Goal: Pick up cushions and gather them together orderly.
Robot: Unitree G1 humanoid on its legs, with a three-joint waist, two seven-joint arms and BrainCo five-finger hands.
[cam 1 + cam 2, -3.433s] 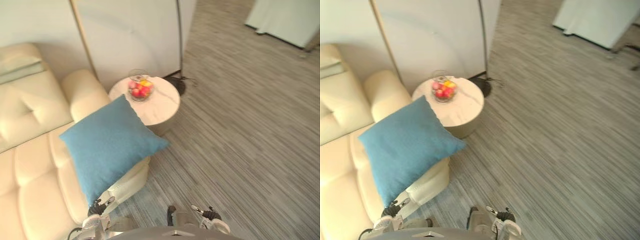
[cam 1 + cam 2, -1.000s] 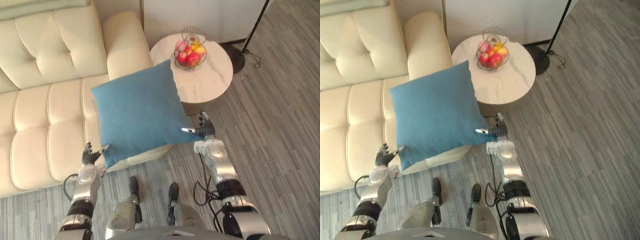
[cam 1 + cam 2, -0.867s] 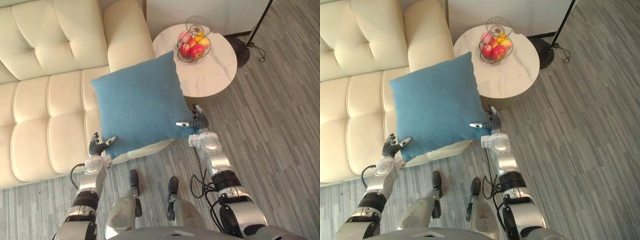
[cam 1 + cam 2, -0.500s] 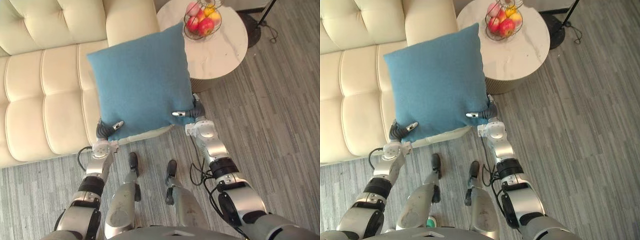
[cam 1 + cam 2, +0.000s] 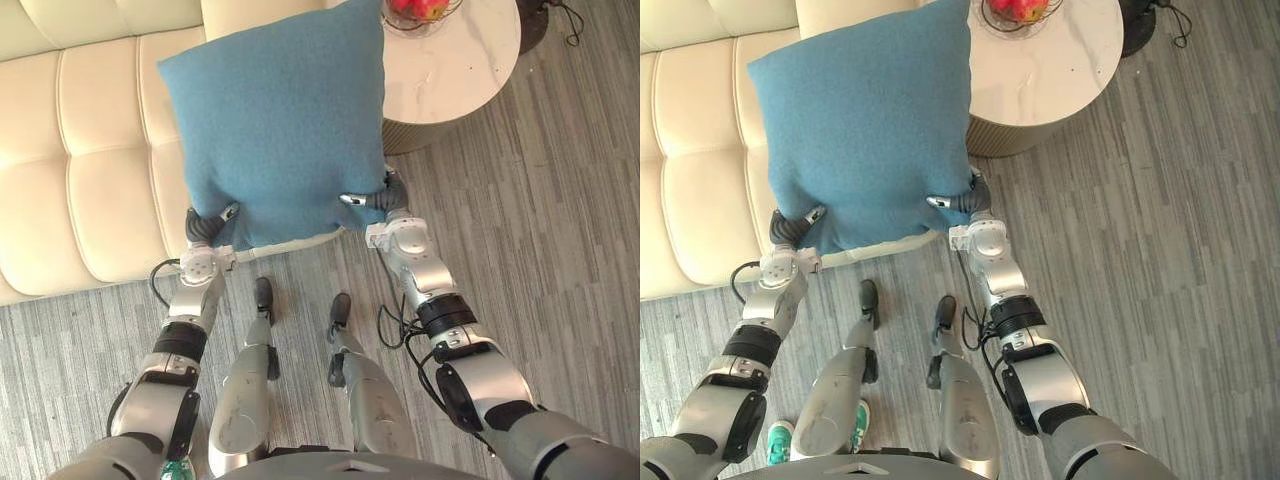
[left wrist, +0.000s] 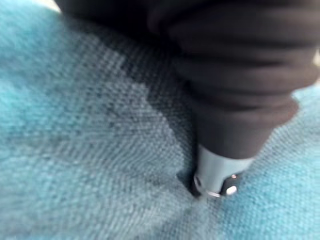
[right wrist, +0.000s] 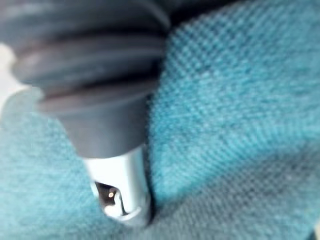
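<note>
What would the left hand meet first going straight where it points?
The blue cushion, whose lower corner the left hand pinches. Beyond it, probably the sofa seat; depth is unclear.

Both arms reach forward, roughly parallel, elbows slightly bent, hands level with each other. Left hand [image 5: 205,228] pinches the lower left corner of the blue cushion [image 5: 275,120], thumb laid over the front, fingers behind it. Right hand [image 5: 385,197] pinches the lower right corner the same way. Wrist views: a silver digit on each hand presses into the cushion.
</note>
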